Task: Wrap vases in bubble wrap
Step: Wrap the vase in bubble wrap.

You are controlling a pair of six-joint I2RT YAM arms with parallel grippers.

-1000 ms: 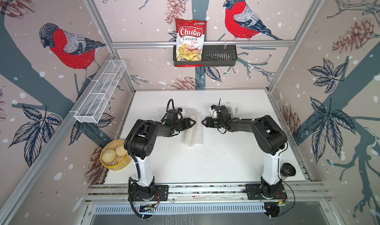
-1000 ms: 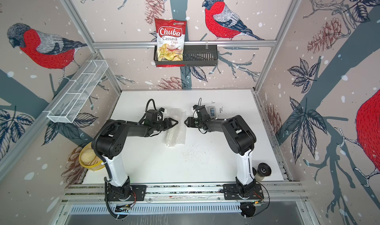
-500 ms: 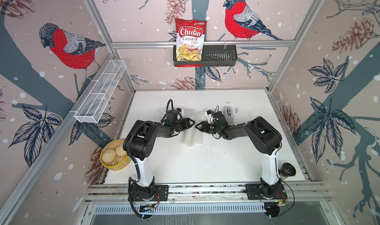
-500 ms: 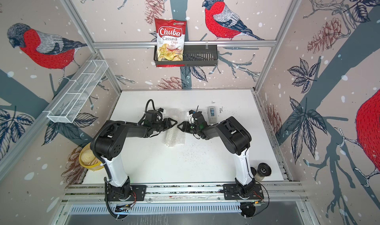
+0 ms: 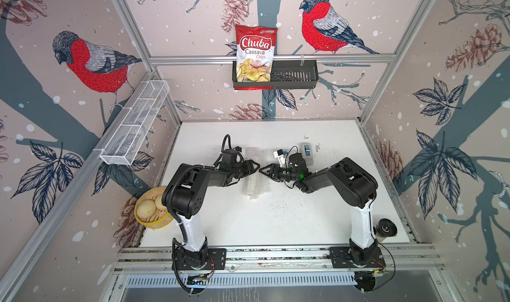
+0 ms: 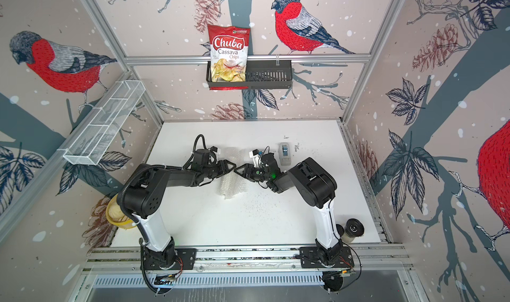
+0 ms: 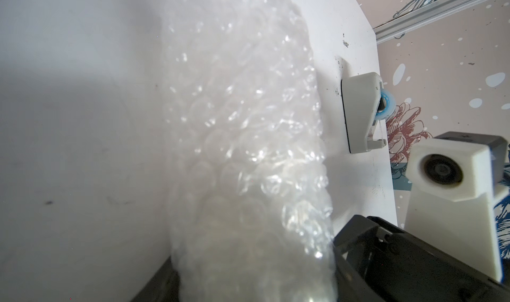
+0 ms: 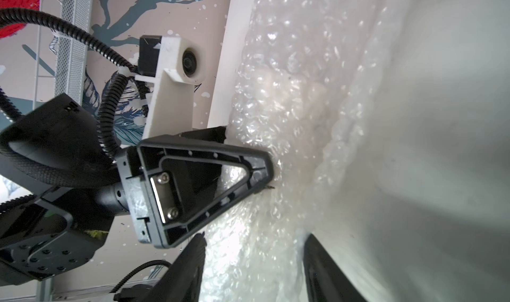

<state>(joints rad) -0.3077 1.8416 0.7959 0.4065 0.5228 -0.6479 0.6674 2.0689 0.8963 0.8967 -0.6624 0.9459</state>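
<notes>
Both top views: two black robot arms are meeting tip to tip over a crinkled roll of clear, whitish bubble wrap (image 5: 252, 186) lying at the middle of the white tabletop (image 5: 276, 226).

Nearest the arm bases, a dark cylindrical container (image 5: 386, 227) is standing at the table's right edge and a yellow round basket of pale buns (image 5: 150, 212) is sitting at its left edge. At mid-table the left gripper (image 5: 258, 167) is clenching the bubble wrap's side. The right gripper (image 5: 262, 171) is straddling the roll with its jaws apart, and whether they are squeezing it cannot be told. Just behind, a grey tape dispenser (image 5: 307, 152) is resting on the table. Farthest back, a red bag of cassava chips (image 5: 255, 54) is standing in a black slotted wall basket (image 5: 295, 75).
</notes>
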